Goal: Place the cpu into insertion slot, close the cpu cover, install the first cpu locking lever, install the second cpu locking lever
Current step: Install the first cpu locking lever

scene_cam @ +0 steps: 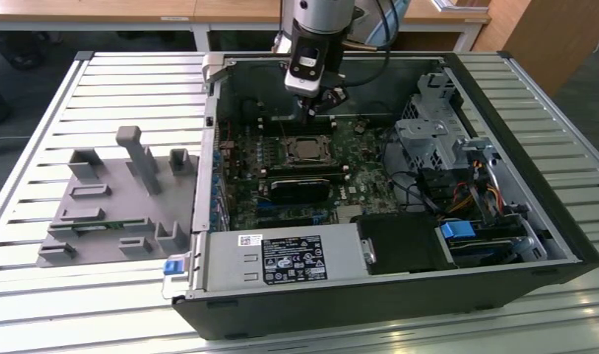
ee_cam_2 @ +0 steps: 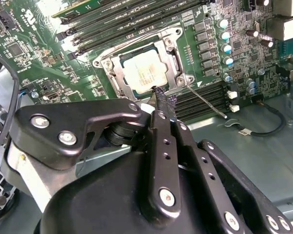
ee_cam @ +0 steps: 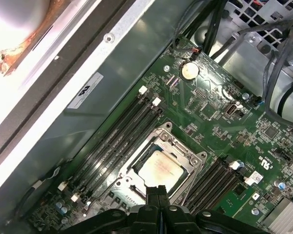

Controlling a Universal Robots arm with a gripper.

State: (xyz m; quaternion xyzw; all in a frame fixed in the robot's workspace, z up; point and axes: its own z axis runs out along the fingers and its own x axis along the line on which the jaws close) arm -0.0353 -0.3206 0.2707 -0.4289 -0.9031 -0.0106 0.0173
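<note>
The cpu (ee_cam_2: 144, 73) lies flat in the insertion slot (ee_cam_2: 136, 43) on the green motherboard, silver top facing up. The cpu cover (ee_cam_2: 118, 68), a silvery frame, is down around it. A thin metal locking lever (ee_cam_2: 205, 103) sticks out from the socket's corner over the memory slots, unlatched. My gripper (ee_cam_2: 162, 96) is shut with nothing in it, its tip just above the socket's edge near that corner. In the first wrist view the shut gripper (ee_cam: 156, 191) hangs over the rim next to the cpu (ee_cam: 158, 169). In the exterior view the gripper (scene_cam: 317, 109) hovers inside the case, behind the socket (scene_cam: 305, 150).
The open computer case (scene_cam: 535, 214) lies on a slatted metal table (scene_cam: 132, 81). Memory slots (ee_cam_2: 136, 17) flank the socket. Drive cages and cables (scene_cam: 447, 147) crowd the exterior view's right. A grey fixture (scene_cam: 122, 199) stands on the exterior view's left. The case wall (ee_cam: 102, 63) runs close by.
</note>
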